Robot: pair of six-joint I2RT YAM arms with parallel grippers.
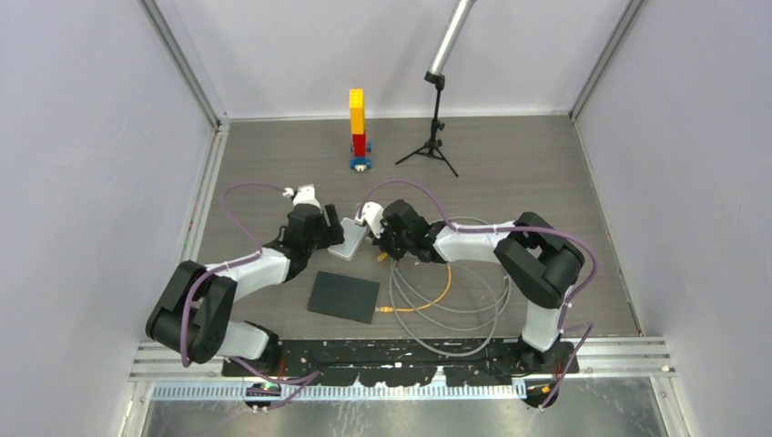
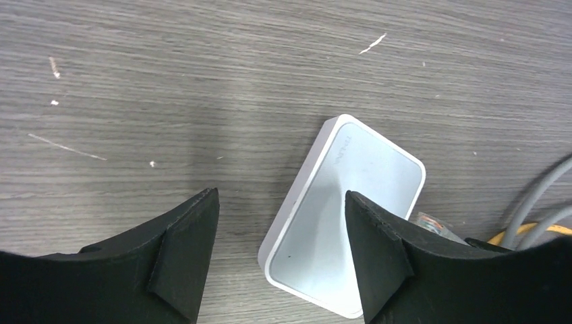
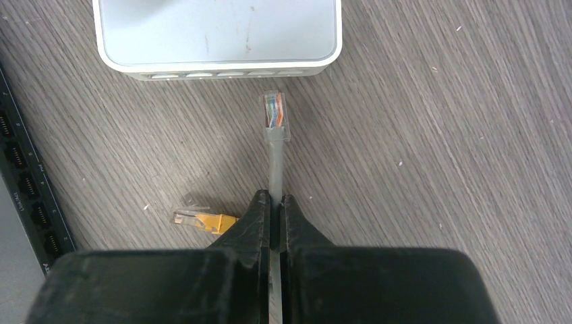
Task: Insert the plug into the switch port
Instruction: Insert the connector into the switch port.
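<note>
While switch point(image 3: 216, 30) lies on grey tabletop point(image 3: 438, 169), left jaws gape, right jaws clamp cable point(image 3: 276, 165) behind plug point(image 3: 276, 116).

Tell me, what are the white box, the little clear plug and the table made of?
The white box looks like smooth plastic: rounded corners, soft sheen. The plug looks like clear hard plastic, since colored wires show through it. The gray cable behind it seems rubbery, matte. The table shows gray wood grain, probably a printed laminate.

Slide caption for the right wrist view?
Right gripper pinching the gray cable, its plug just short of the ports on the white switch; yellow-cabled plug lies nearby.
</note>
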